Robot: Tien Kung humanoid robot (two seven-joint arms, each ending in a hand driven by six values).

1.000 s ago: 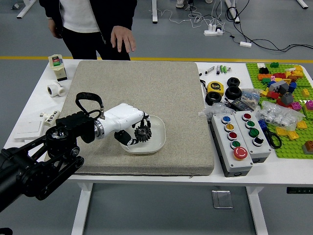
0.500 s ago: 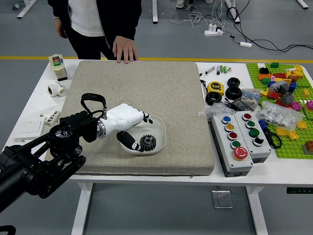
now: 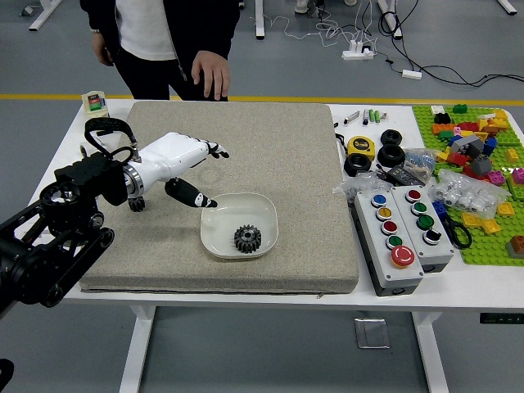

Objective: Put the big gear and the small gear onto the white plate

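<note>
One dark gear (image 3: 247,238) lies in the white plate (image 3: 265,214), toward its front. My left hand (image 3: 211,178) is up and to the left of the plate, fingers apart and holding nothing; its thumb tip is by the plate's upper left rim. A second small dark gear-like piece (image 3: 137,203) shows on the grey mat under my left wrist, partly covered by the arm.
The plate sits on a grey mat (image 3: 303,164). To the right are button boxes (image 3: 395,241), black wheels, a yellow tape measure (image 3: 360,147), plastic bags and bricks on green boards. A person stands at the far side, one hand near the table edge.
The gear went from my left hand into the plate. My left hand opened, then moved up and left, off the plate, and the small dark piece came into view. The person's hand shifted slightly.
</note>
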